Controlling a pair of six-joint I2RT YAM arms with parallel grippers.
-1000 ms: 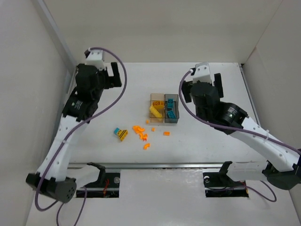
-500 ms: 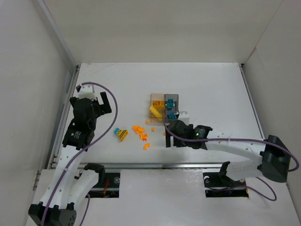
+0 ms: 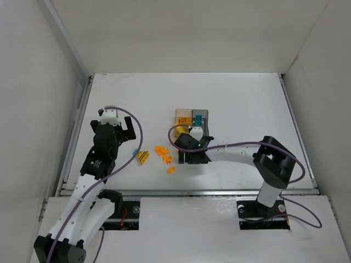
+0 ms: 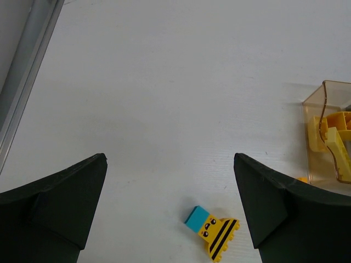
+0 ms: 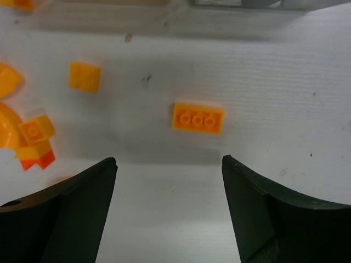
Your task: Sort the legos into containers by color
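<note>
The amber bin (image 3: 182, 117) and the grey bin (image 3: 201, 117) stand side by side at mid-table, with yellow bricks in the amber one (image 4: 329, 137) and teal bricks in the grey one. Loose orange legos (image 3: 163, 154) lie in front of them. A yellow black-striped brick joined to a teal one (image 3: 142, 157) lies to their left. My left gripper (image 3: 129, 130) is open and empty, and the striped brick (image 4: 213, 234) lies on the table well below it, to the right. My right gripper (image 3: 193, 155) is open and empty, low over the table, just short of an orange three-stud brick (image 5: 198, 118).
A small orange square (image 5: 85, 76) and an orange cluster (image 5: 33, 137) lie left of the three-stud brick. One orange piece (image 3: 171, 170) lies nearest the front rail (image 3: 181, 192). White walls enclose the table on the left, back and right.
My right arm swung down from high up to the right of the bins to low over the table by the orange bricks. My left arm came down and forward toward the striped brick. Both grippers stayed open.
</note>
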